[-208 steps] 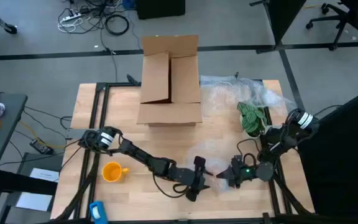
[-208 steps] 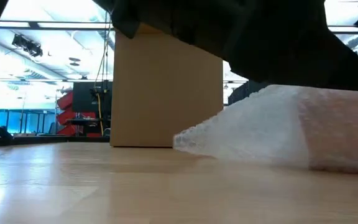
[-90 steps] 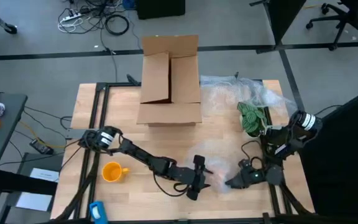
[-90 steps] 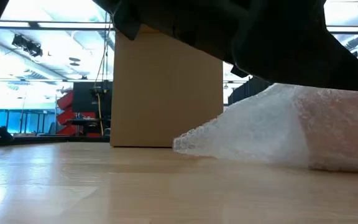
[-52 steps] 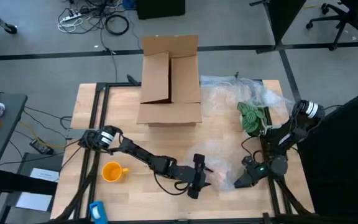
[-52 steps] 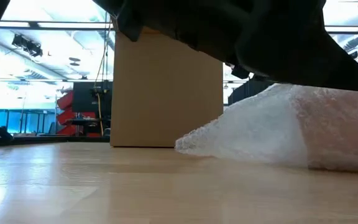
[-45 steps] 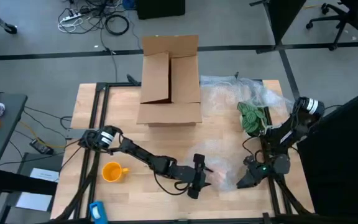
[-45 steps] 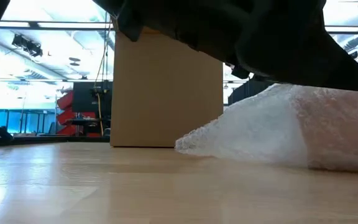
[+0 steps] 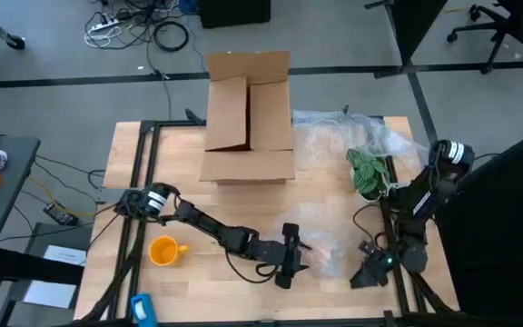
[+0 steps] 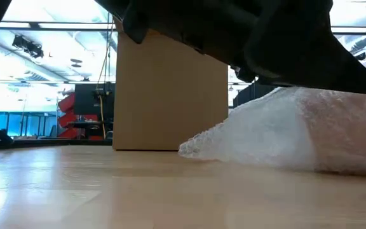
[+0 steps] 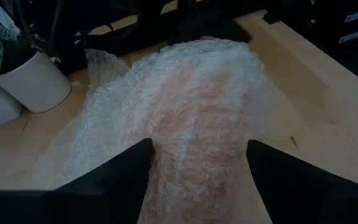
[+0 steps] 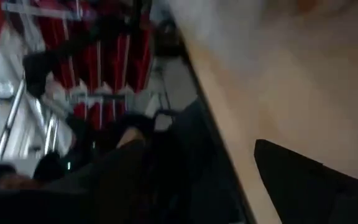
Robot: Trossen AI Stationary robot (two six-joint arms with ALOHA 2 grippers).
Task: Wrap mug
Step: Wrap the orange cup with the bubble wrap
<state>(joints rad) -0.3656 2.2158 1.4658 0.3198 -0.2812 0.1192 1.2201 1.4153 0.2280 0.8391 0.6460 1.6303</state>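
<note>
The small yellow-orange mug (image 9: 164, 251) stands on its base at the table's near left, with no gripper near it. A crinkly bubble-wrap sheet (image 9: 327, 247) (image 11: 191, 99) (image 10: 278, 137) lies on the table's near middle. My left gripper (image 9: 300, 259) (image 11: 199, 146) is open at the sheet's left end, one finger on either side of it. My right gripper (image 9: 357, 280) (image 12: 197, 149) is open with nothing between its fingers, by the table's near right corner, past the sheet's right end. My left gripper stands open and low over the left end of the bubble-wrap sheet (image 11: 185, 168), its fingers slanting down and pointing toward the table's right. Whether the fingers touch the sheet I cannot tell.
An open cardboard box (image 9: 248, 118) (image 10: 170, 95) stands at the far middle. A potted plant (image 9: 368, 173) and more clear plastic (image 9: 343, 132) sit at the far right. A white pot (image 11: 33, 84) shows beyond the sheet. Bare wood lies between mug and sheet.
My right gripper has drawn away from the bubble-wrap sheet, toward the table's near right corner, turning as it went. The sheet stays on the table.
</note>
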